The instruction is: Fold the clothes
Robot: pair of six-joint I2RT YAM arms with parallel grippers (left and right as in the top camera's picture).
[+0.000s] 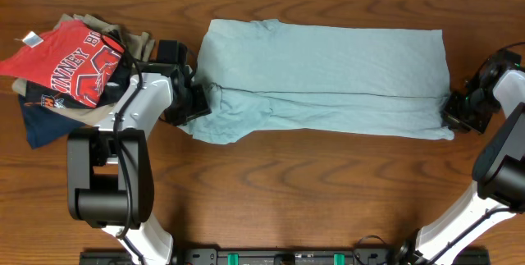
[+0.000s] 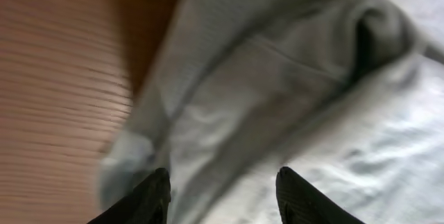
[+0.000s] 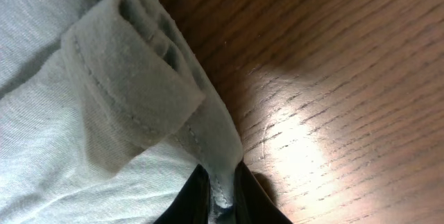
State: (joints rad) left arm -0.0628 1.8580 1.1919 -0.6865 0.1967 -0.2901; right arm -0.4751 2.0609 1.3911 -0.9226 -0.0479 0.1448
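Observation:
The pale blue-grey T-shirt lies flat across the middle of the wooden table, folded lengthwise into a long band. My left gripper is at its left end, jaws open over the loose fabric; the left wrist view is blurred. My right gripper is at the shirt's right front corner, shut on the hem. A rolled fold of the hem lies just ahead of the jaws.
A pile of folded garments sits at the far left: a red shirt with white lettering on top, navy and khaki ones under it. Bare wood shows to the right of the shirt.

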